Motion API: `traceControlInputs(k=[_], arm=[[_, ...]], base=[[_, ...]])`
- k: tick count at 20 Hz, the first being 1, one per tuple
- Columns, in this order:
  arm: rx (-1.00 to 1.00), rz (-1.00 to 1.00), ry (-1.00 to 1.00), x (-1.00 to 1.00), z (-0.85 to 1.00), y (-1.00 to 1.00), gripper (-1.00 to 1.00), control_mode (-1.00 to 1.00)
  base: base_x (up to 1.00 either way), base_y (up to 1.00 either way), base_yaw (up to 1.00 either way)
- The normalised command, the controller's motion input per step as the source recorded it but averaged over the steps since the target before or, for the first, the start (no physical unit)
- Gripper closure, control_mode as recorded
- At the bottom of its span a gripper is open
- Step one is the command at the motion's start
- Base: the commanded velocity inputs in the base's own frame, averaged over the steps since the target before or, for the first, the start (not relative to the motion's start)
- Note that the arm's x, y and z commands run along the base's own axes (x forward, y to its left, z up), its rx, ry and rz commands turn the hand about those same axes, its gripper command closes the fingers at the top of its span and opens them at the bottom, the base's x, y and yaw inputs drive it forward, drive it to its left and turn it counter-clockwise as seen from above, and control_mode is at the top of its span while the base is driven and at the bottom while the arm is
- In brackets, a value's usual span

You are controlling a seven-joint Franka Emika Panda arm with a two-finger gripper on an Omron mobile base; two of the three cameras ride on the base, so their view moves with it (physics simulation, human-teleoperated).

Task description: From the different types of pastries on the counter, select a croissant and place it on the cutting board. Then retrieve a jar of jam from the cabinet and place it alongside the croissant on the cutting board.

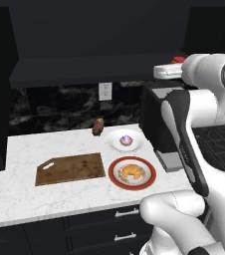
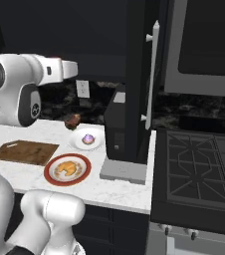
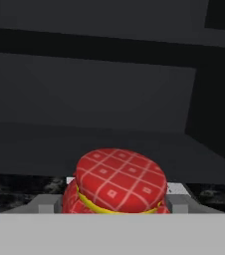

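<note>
A: What sits on the white marble-look worktop [image 1: 59, 196], left to right?
B: A flat brown wooden cutting board [image 1: 70, 168] mid-worktop, then a dark brown oblong pastry [image 1: 98, 126] by the back edge. Next comes a purple-frosted cupcake [image 1: 126, 140] on a white plate [image 1: 113, 142], and toward the front edge a golden crescent croissant [image 1: 131, 172] on a red-rimmed plate [image 1: 115, 180].
A: The pincer?
B: The gripper [image 3: 115, 201] clasps a red-checked jam jar [image 3: 118, 182], raised high before the dark cabinet [image 3: 109, 89].

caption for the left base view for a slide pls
Croissant waits on the red-rimmed plate beside the bare cutting board; arm raised toward the cabinet.
</note>
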Motion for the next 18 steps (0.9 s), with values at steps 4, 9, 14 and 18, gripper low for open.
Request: traceControlInputs(k=[4, 9, 14, 18], arm=[[0.0, 0.13, 0.0, -0.73, 0.0, 0.28, 1.0, -1.0], [0.03, 0.12, 0.06, -0.62, 0.0, 0.27, 1.0, -1.0], [0.0, 0.11, 0.26, -0.32, -0.03, 0.39, 1.0, -1.0], [0.0, 0.08, 0.19, -0.3, -0.04, 0.4, 1.0, -1.0]], base=[[0.0, 0.0, 0.0], [0.0, 0.0, 0.0], [0.0, 0.0, 0.0], [0.0, 0.0, 0.0]])
